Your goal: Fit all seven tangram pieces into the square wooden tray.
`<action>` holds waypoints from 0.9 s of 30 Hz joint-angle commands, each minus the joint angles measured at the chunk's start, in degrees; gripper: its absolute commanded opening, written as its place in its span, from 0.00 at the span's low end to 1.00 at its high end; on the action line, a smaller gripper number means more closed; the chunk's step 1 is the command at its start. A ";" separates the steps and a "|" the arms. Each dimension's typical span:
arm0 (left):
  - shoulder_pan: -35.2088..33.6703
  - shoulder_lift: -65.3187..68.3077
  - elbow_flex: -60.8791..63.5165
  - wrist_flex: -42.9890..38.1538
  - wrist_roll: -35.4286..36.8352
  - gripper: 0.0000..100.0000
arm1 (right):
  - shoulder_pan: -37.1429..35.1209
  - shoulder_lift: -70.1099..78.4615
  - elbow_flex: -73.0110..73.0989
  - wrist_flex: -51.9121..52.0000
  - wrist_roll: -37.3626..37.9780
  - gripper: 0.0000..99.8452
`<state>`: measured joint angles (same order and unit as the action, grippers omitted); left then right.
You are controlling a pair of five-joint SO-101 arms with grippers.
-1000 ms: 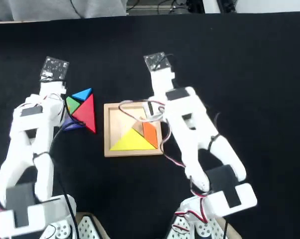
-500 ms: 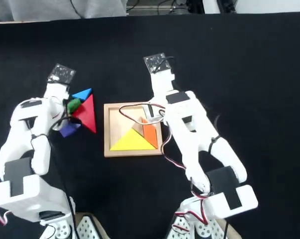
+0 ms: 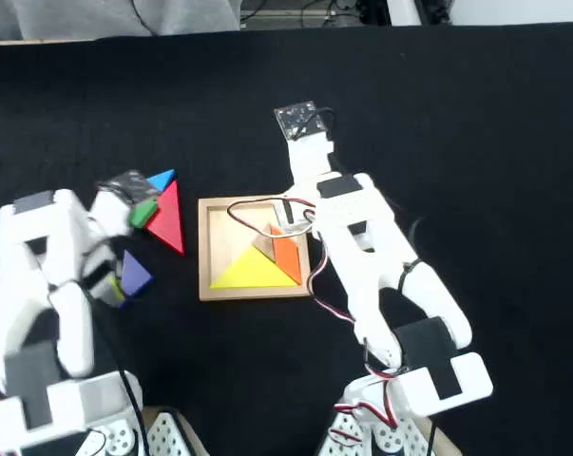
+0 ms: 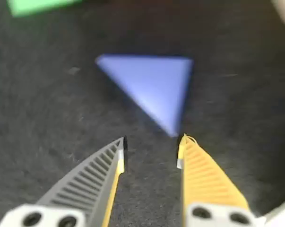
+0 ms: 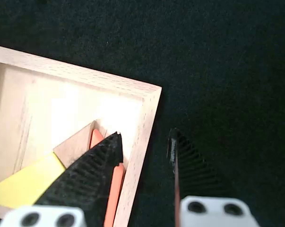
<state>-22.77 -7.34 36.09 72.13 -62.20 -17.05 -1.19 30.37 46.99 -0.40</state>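
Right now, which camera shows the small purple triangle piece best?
Left wrist view: the small purple triangle piece lies large and whole on the black cloth ahead of the left gripper, jaws open. The high view shows it small beside that arm. The right wrist view faces the square wooden tray.

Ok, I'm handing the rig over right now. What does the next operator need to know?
Left gripper: open, empty, just short of the violet-blue triangle, which lies flat on the table.
Right gripper: open, empty, over a wall of the tray, one finger inside, one outside.
Done: yellow triangle, orange piece and brown piece lie in the tray.
Left to do: violet-blue triangle, red triangle, blue piece and green piece, all on the table beside the tray.
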 commanded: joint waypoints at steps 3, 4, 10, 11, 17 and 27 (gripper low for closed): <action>14.64 -18.29 7.87 -3.25 12.22 0.19 | -0.53 -3.12 -0.13 -0.70 0.70 0.16; 15.08 -20.31 7.78 -3.34 14.59 0.20 | -0.35 -3.12 -0.04 -0.70 0.70 0.16; 12.97 -21.54 -2.68 10.11 27.43 0.25 | 1.23 -3.12 -0.31 -0.79 0.70 0.16; 11.12 -20.04 -3.91 9.67 30.33 0.26 | 1.23 -3.12 -0.31 -0.79 0.70 0.16; 5.67 -6.33 -5.23 4.31 41.49 0.36 | 1.05 -3.12 -0.13 -0.70 0.70 0.16; 5.85 0.09 -1.54 -5.10 46.51 0.34 | 1.23 -3.30 -0.22 -0.70 0.70 0.16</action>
<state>-16.18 -7.60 33.71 71.52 -19.38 -16.79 -1.19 30.46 46.99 -0.40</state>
